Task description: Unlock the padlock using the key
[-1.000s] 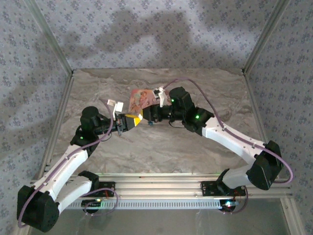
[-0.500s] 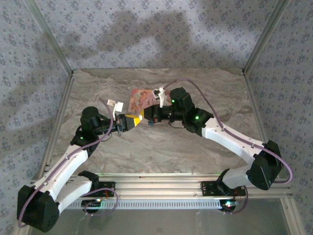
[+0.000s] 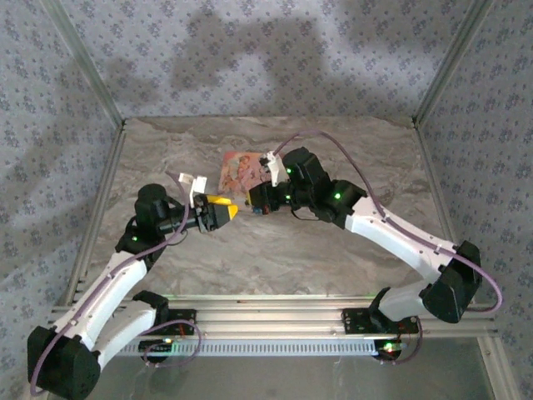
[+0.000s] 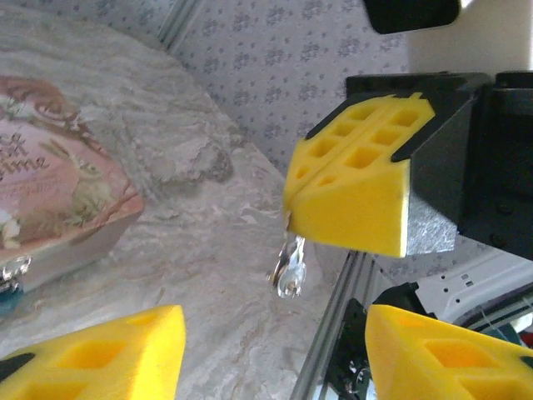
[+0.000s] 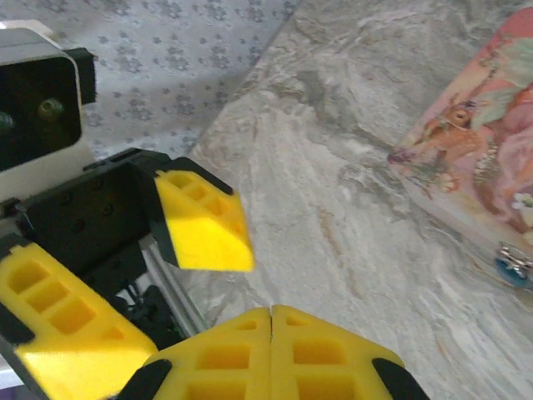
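right gripper: its two yellow honeycomb fingers are pressed flat together. seen from the left wrist, a small silver key hangs out of their tip, so the jaws are closed on the key. left gripper: its yellow fingers stand well apart with nothing between them; it is open and holds nothing. in the top view the two grippers face each other over the middle of the marbled table, the left one just to the left of the right one, both on the near side of the box.

padlock: a tiny dark blue-green body with a bright silver shackle above it. it sits against the tan side wall of the box, just under the lid edge, on the side facing the arms. it is far smaller than the box. the key is apart from it, held above the table to its near side. whether the shackle is open or shut is too small to tell.

box lid: pink, printed with a soft picture of figures and flowers. from the left wrist, brown script lettering shows on it, cut off at the frame edge; only the ending "ime" can be made out. no writing can be read on the padlock or the key.
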`<state>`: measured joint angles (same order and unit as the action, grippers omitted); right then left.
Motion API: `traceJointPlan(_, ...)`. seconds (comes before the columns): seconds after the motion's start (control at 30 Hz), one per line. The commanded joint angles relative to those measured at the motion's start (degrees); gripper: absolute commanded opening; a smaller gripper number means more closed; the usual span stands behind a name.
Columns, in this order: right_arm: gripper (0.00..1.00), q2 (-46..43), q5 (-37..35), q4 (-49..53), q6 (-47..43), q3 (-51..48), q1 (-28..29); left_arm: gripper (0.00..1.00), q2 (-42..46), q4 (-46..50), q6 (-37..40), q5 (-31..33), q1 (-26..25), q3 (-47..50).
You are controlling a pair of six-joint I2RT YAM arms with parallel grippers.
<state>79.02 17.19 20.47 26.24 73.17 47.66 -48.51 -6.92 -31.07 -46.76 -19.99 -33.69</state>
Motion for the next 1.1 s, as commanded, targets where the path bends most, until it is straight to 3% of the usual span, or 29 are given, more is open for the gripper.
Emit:
traceJointPlan(0.0,0.0,0.59,-3.5,5.86,-3.11,3.01,0.13,0.62,1.98,2.49,0.67,1.85,1.22,-0.62)
traceJointPlan(0.27,0.0,0.7,5.43,4.19,-7.05,3.31,-0.27,0.57,-0.35,-7.05,-3.51,-3.92,0.31,-0.23)
traceJointPlan(0.67,0.0,0.12,14.46,-1.6,-5.32,1.72,-2.83,0.33,-4.34,-13.35,-5.17,-9.39,-2.42,-0.85)
traceJointPlan(1.07,0.0,1.31,17.83,-2.03,-5.5,1.8,-2.69,0.33,-6.22,-16.98,-6.91,-9.93,-2.51,-0.85)
